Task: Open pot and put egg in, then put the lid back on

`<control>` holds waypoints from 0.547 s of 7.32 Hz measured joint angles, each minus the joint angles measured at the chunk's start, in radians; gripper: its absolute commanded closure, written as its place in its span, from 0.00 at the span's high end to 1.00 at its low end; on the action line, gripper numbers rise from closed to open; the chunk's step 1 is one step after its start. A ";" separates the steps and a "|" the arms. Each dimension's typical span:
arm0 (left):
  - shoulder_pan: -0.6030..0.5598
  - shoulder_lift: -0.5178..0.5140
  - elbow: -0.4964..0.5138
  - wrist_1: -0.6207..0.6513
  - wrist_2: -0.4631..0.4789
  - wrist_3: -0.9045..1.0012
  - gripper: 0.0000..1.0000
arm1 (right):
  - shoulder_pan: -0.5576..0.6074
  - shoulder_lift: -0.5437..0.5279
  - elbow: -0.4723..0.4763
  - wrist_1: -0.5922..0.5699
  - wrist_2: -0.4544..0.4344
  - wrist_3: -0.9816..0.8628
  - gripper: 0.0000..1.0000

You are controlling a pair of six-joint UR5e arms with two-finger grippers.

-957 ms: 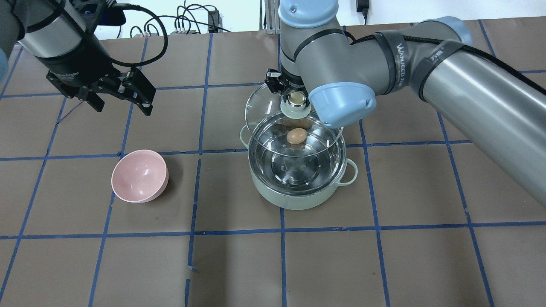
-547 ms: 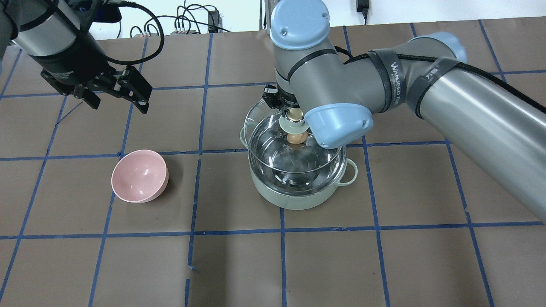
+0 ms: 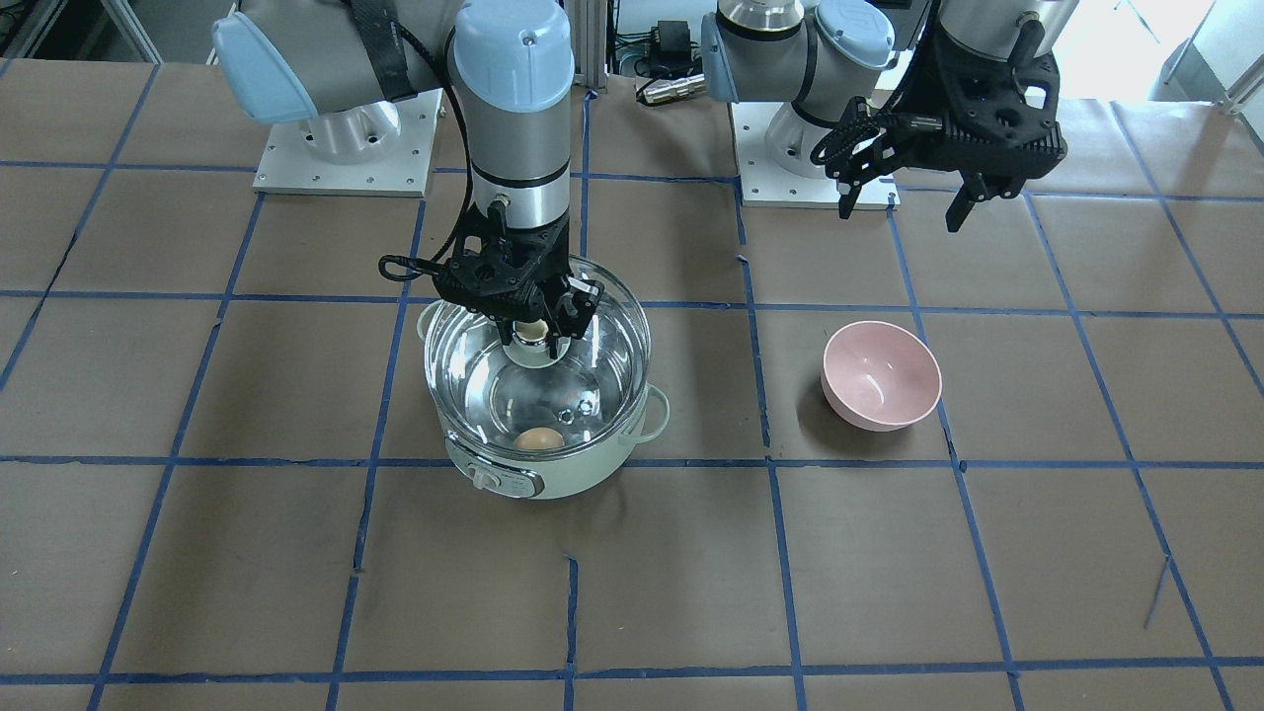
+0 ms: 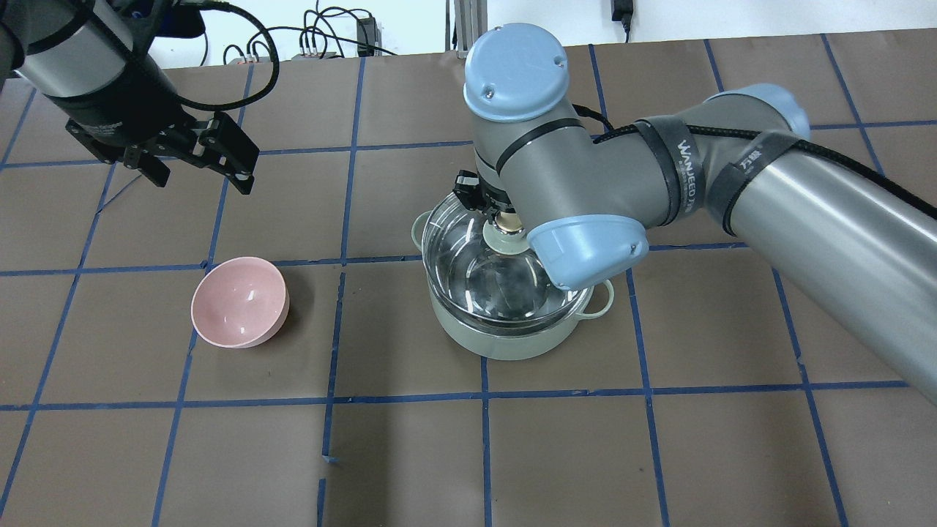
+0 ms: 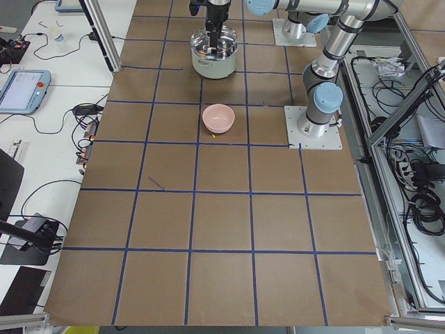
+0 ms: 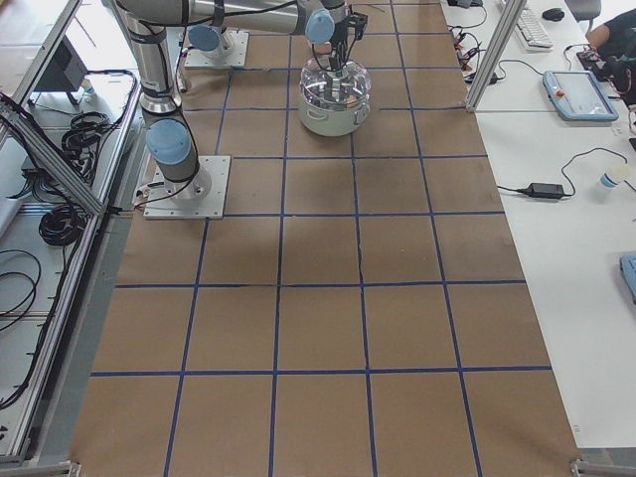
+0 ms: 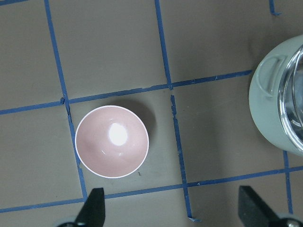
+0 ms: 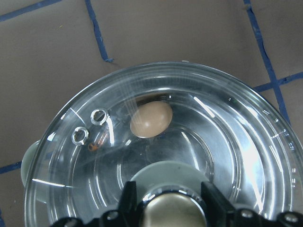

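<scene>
The mint-green pot stands mid-table, also in the front view. The tan egg lies inside it, seen through the glass in the right wrist view. My right gripper is shut on the beige knob of the clear glass lid and holds the lid level over the pot's opening, about lined up with the rim. I cannot tell whether the lid rests on the rim. My left gripper is open and empty, raised over the table's back left.
An empty pink bowl sits to the pot's left, below the left gripper in the left wrist view. The right arm's wrist hangs over the pot's right side. Blue tape lines grid the brown table.
The right gripper has carried the lid forward and down from behind the pot to over its opening. The egg is now hidden in the overhead view. The left gripper stayed in place.
</scene>
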 measured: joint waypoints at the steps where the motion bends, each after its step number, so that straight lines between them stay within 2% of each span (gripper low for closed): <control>1: -0.001 0.001 -0.002 0.001 0.000 -0.005 1.00 | 0.003 0.000 0.002 0.000 0.000 0.004 0.32; 4: -0.003 0.002 -0.004 0.015 0.000 -0.017 1.00 | 0.004 0.000 0.004 0.002 0.001 0.007 0.32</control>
